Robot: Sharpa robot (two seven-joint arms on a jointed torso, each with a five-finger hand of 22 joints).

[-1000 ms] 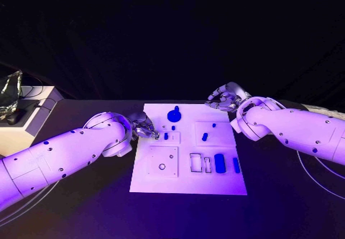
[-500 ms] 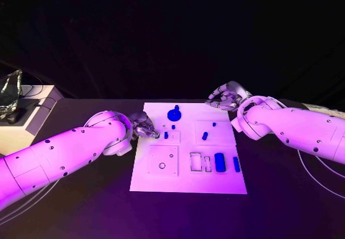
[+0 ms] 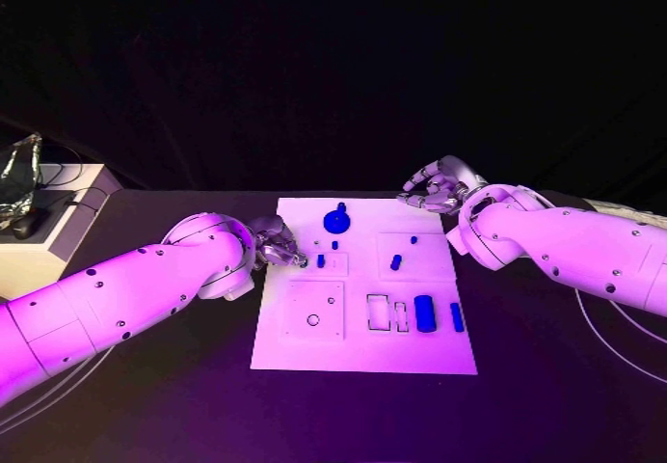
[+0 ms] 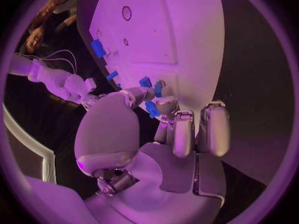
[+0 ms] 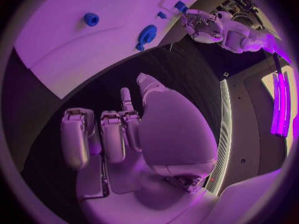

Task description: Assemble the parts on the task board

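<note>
The white task board lies in the middle of the black table. A round blue knob part stands near its far edge, small blue pegs sit mid-board, and two longer blue parts lie at the near right. My left hand is at the board's left edge beside a small peg. In the left wrist view its thumb and a finger pinch a small blue part. My right hand hovers off the board's far right corner, fingers curled in and holding nothing.
A white box with a crinkled foil object and dark cables stands at the table's far left. A thin cable runs over the table on the right. Empty recesses mark the board's near left.
</note>
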